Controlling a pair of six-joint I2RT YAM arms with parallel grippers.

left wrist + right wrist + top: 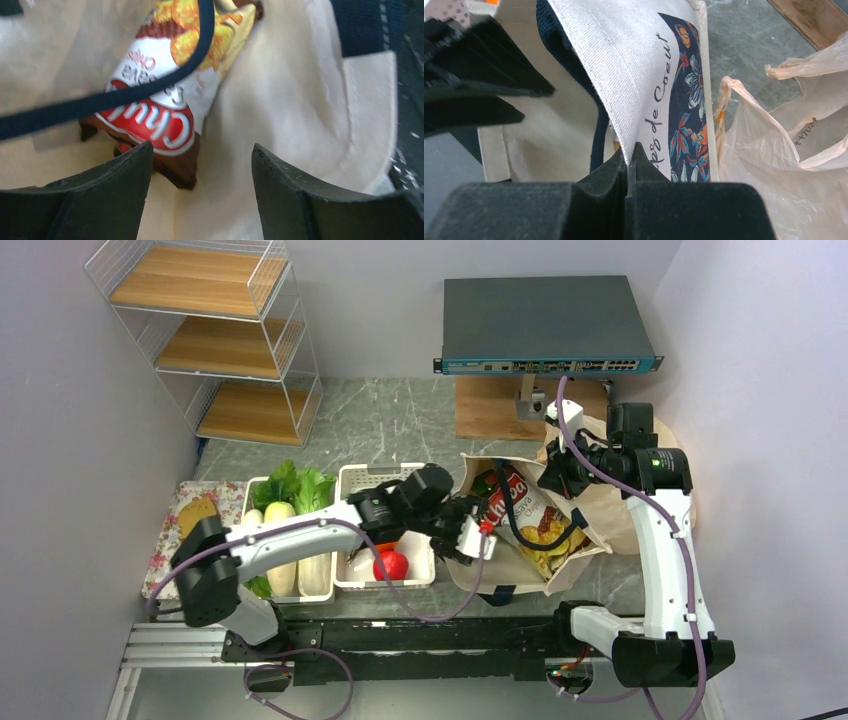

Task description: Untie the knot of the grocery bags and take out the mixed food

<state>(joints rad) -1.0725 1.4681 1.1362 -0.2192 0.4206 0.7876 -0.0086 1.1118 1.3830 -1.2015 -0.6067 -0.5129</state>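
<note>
My left fingers (132,170) stood wide apart inside the mouth of the tote (290,110), pointed at the snack packet (160,120), which lay in the middle of the tote under a dark strap (100,102). My right fingers (621,170) were pinched tight on the tote's far right rim, lifting the mouth open. The plastic bag (774,175) lay on the table (400,420) just right of the tote. I could make out no tied knot on it.

To do this well, I judged I should slide in beneath the strap and straddle the packet's near end. I should close on its edge rather than on canvas, then draw it out toward the white tray (385,565) on the left.
</note>
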